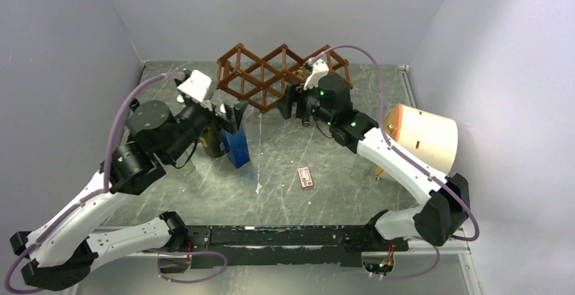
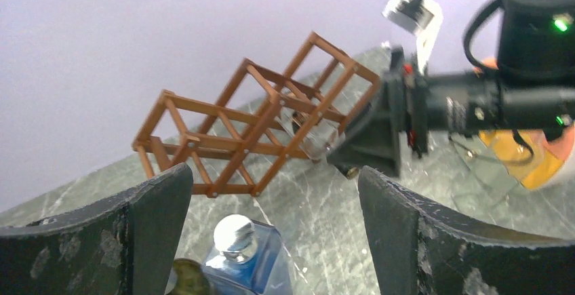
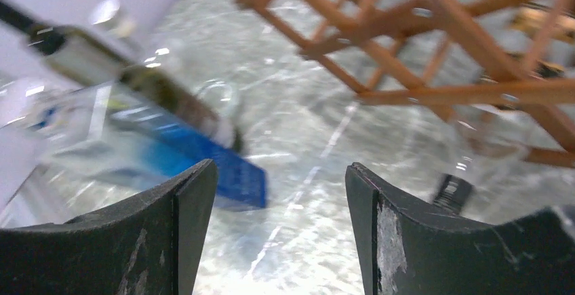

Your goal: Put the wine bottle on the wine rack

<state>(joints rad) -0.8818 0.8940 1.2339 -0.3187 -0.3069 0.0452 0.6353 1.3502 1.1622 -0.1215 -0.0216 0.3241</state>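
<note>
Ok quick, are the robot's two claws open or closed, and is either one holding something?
Left gripper: open, holding nothing.
Right gripper: open, holding nothing.

Boxed in on three sides by plain, matte, pale lavender-grey walls: back wall (image 1: 285,10) beyond the left claw (image 1: 230,110) and the right claw (image 1: 290,102), one side wall (image 1: 61,71) out past the left claw, the other (image 1: 502,51) out past the right. Beneath both claws, a flat grey-green marble-patterned tabletop (image 1: 339,193), veined in white, reaching the foot of each wall. Outward of the right claw, a thin pale metal strip (image 1: 409,98) along the table's edge. Lit softly and evenly, with whitish glare on the stone just under the right claw.
</note>
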